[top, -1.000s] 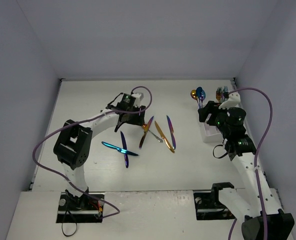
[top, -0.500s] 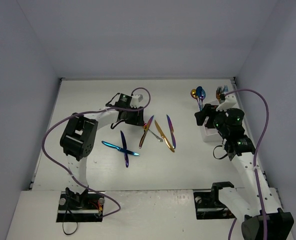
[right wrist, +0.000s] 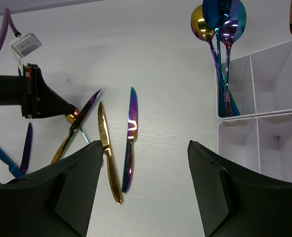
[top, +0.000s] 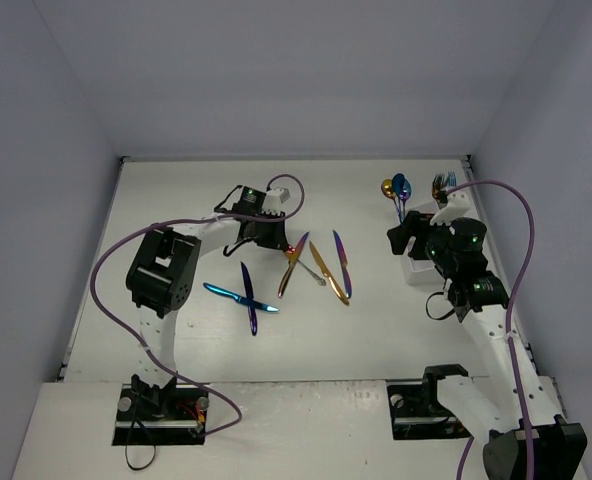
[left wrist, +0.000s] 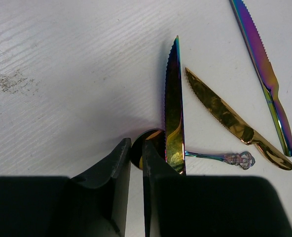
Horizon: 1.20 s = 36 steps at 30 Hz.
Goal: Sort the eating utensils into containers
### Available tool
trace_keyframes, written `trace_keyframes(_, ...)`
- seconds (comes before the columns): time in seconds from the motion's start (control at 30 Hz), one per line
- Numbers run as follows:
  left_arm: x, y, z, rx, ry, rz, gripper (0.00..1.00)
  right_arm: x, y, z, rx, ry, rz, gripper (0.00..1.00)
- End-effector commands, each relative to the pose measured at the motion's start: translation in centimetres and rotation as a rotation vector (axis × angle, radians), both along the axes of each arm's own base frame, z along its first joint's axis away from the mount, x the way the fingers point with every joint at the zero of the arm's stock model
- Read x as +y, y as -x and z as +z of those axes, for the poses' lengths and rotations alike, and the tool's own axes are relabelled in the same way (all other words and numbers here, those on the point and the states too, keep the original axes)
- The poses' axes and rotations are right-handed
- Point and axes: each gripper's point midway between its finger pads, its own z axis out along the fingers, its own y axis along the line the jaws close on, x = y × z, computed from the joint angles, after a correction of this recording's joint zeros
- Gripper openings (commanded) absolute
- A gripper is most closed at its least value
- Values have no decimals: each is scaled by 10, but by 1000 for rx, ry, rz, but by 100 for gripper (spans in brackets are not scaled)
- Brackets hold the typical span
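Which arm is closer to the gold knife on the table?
Left. The left gripper sits close beside the gold knife; the right gripper hovers far off by the white box.

The left gripper (top: 279, 240) sits low at the far-left end of a mid-table cluster of knives (top: 321, 265). Two blue knives (top: 246, 298) lie crossed to the near left. The right gripper (top: 404, 238) hovers at the caddy (top: 416, 270) on the far right, where spoons (top: 398, 190) and forks (top: 442, 184) stand upright.
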Motion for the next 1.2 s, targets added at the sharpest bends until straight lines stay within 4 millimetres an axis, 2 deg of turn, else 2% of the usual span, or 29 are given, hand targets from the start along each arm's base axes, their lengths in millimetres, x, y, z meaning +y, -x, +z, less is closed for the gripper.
trace_keyframes(0.0, 12, -19, 19, -93, -25, 23, 0, 6, -1, 16, -58, -17, 24, 67)
trace_keyframes(0.17, 42, -46, 38, -163, -51, 117, 0, 6, -1, 18, -60, -15, 24, 67)
trace_keyframes(0.4, 96, -97, 72, -296, -150, 287, 0, 8, 0, 19, -60, -15, 37, 67)
trace_keyframes(0.63, 140, -122, 98, -414, -313, 405, 0, 8, 4, 21, -66, -15, 43, 68)
trace_keyframes(0.73, 164, -130, 115, -454, -358, 490, 0, 9, 5, 22, -68, -15, 49, 68)
trace_keyframes(0.8, 172, -131, 129, -483, -357, 517, 0, 11, 6, 23, -71, -18, 59, 68)
trace_keyframes(0.83, 173, -131, 143, -519, -347, 523, 0, 12, 6, 24, -72, -17, 66, 68)
trace_keyframes(0.9, 171, -127, 155, -541, -329, 518, 0, 15, 7, 25, -75, -19, 84, 68)
trace_keyframes(0.97, 161, -116, 174, -558, -284, 481, 0, 25, 8, 29, -86, -3, 147, 68)
trace_keyframes(1.1, 134, -81, 211, -590, -198, 395, 0, 48, 8, 38, -110, 28, 248, 69)
trace_keyframes(1.17, 118, -64, 223, -604, -175, 354, 0, 59, 5, 38, -114, 63, 280, 70)
